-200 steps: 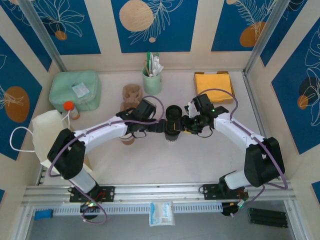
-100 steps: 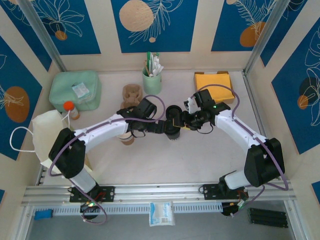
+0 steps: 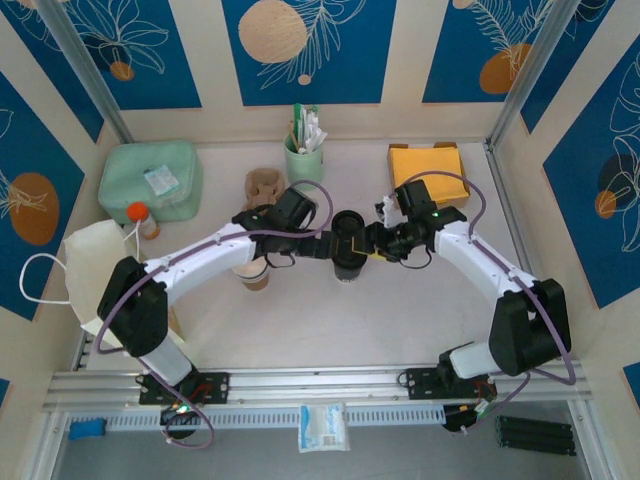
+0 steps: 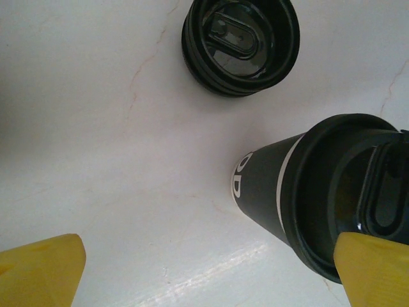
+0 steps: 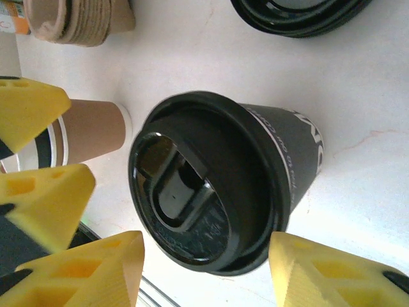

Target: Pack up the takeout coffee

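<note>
At the worktop (image 3: 300, 320) middle, my right claw (image 5: 206, 238) hovers part open by the black lidded takeout cup's lid, left claw (image 4: 209, 256) gaping beside; I'd squeeze lightly, lifting straight.

Note the black cup (image 5: 281, 153): fitted lid (image 5: 198, 211) black, white band, white lettering. Brown paper cup (image 5: 96, 131), white rim. Loose lid (image 4: 239, 41) black. Your counter (image 4: 96, 128): white, faint tan veining. Back panels (image 3: 340, 60) blue, white leaf outlines.
</note>
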